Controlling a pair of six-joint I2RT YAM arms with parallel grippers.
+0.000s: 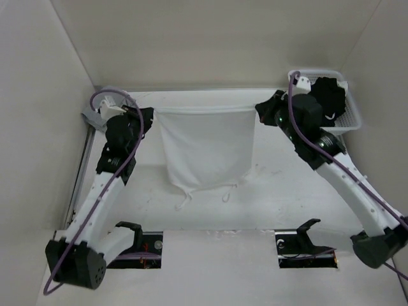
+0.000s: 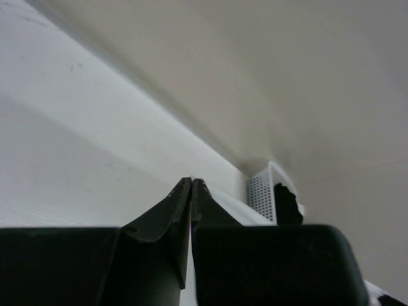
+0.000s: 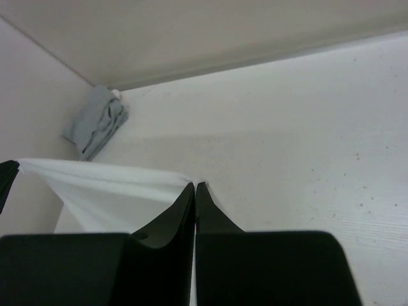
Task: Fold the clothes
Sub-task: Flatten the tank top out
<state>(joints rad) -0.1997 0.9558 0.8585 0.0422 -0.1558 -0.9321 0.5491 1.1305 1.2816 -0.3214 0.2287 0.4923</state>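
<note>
I have the camisole [image 1: 205, 148] strung taut to the left of the basket [image 1: 354, 116], its top edge pinched at both corners. The right pincer [image 1: 258, 109] is clamped on the corner nearer the basket, and the left pincer [image 1: 153, 115] on the corner farther from it. The other end (straps [image 1: 185, 201] trailing) rests on the desk [image 1: 287, 191]. I judge this to be the spreading step before the first fold. Next I'd lower it flat, corners level and the edge tight.
</note>
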